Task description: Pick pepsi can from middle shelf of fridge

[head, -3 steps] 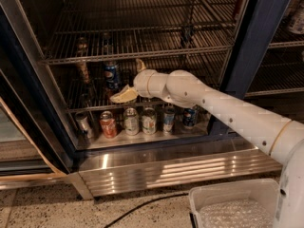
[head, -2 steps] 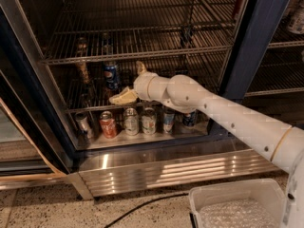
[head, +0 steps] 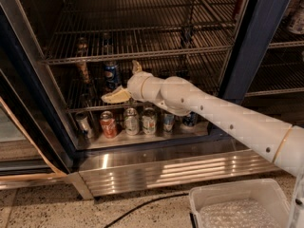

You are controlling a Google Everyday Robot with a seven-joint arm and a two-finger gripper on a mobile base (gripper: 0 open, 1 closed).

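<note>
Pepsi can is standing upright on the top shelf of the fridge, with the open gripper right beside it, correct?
No. The camera view shows the pepsi can upright on the middle shelf, beneath the top rack. The rest holds: the gripper is open right beside it inside the fridge.

your cream end effector hangs just beside the blue pepsi can on the dark wire middle shelf; the fridge frame is navy-black, with a red-orange can below.

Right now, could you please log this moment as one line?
phase: reach | gripper: open, inside fridge, beside pepsi can | pepsi can: upright on middle shelf, ungrasped
</note>
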